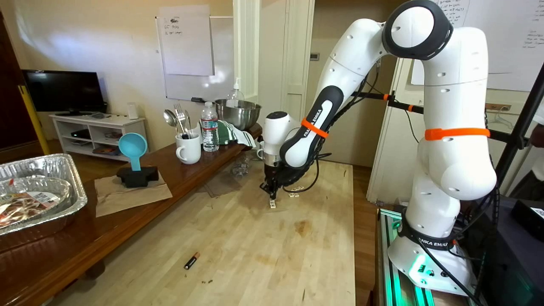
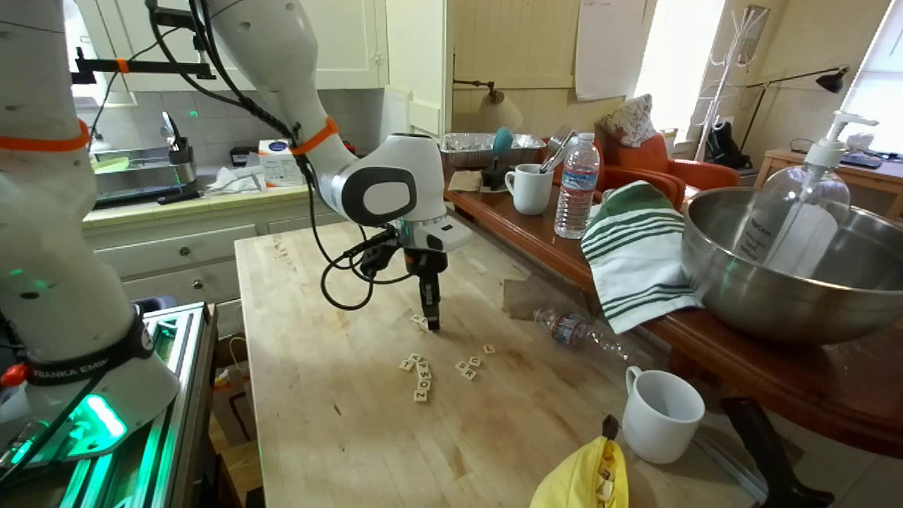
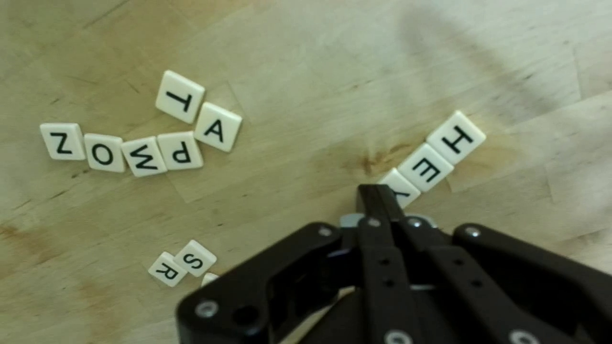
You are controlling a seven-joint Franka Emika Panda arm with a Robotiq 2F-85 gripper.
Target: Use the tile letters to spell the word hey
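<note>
Closed, its jaws meeting each other, the end effector (image 3: pixel 377 193) is pointing down at the desk (image 2: pixel 338 437), right by a short row of tile letters. In the wrist view, its tip is hiding part of the Y tile (image 3: pixel 400 187); whether the two are touching is not showing clearly. The E tile (image 3: pixel 425 167) is sitting against the Y tile, and the H tile (image 3: pixel 456 137) is lying against the far side of the E tile, so the three are forming a diagonal run reading H, E, Y.

Well apart from that row, more tiles are lying face up. The T tile (image 3: pixel 180 97) and the A tile (image 3: pixel 218 126) are standing at one end of a crooked chain, where the P tile (image 3: pixel 180 150), an M-or-W tile (image 3: pixel 143 156), the O tile (image 3: pixel 105 153) and an N-or-Z tile (image 3: pixel 63 142) are following one after another. Lower down, the R tile (image 3: pixel 167 269) and the S tile (image 3: pixel 195 258) are lying side by side, while a third tile (image 3: pixel 209 279) is peeking out from behind the end effector. An exterior view is showing a fourth tile (image 2: pixel 489 349) near them.

Elsewhere on the desk, in an exterior view, a battery (image 1: pixel 191 261) is lying on its side. In an exterior view, a yellow pouch (image 2: pixel 585 480) is resting close to a white mug (image 2: pixel 663 415), and a clear bottle (image 2: pixel 575 330) is lying down beyond them.
</note>
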